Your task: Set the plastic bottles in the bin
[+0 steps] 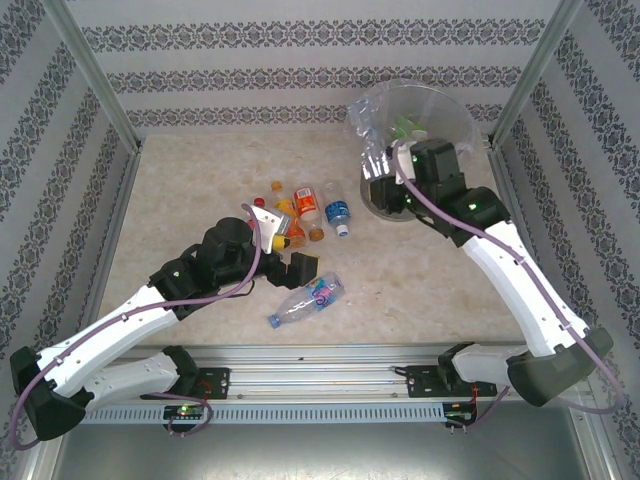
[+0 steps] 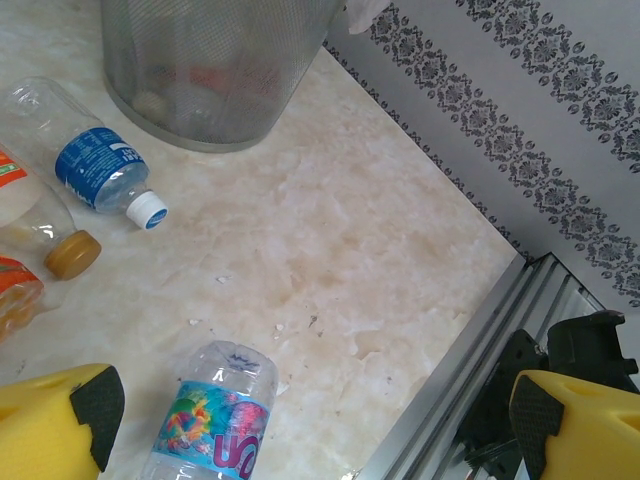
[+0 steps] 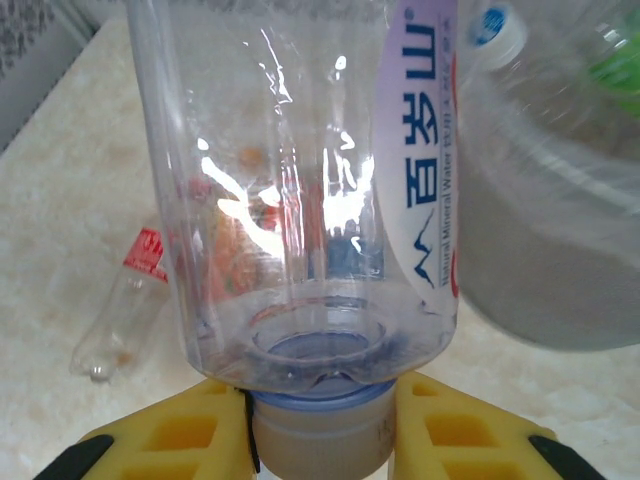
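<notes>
Pinches clear bottle [image 3: 290, 200] by its cap [image 3: 320, 430] in right gripper [image 3: 320, 455], just beside bin [image 3: 560, 270]; may swivel loose or strike bin's edge. Holds left gripper [image 1: 285, 248] wide, empty.

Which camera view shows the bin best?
The top view: the bin shows its open mouth and bag liner. The left wrist view gives its mesh lower wall; the right wrist view, a blurred grey side beside the bottle.

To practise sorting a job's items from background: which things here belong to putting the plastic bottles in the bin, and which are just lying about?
Belong to the job:
white-label bottle
blue-label bottle
bright-label bottle
orange-capped bottle
mesh bin

Just there:
patterned wall
metal rail
tabletop
</notes>
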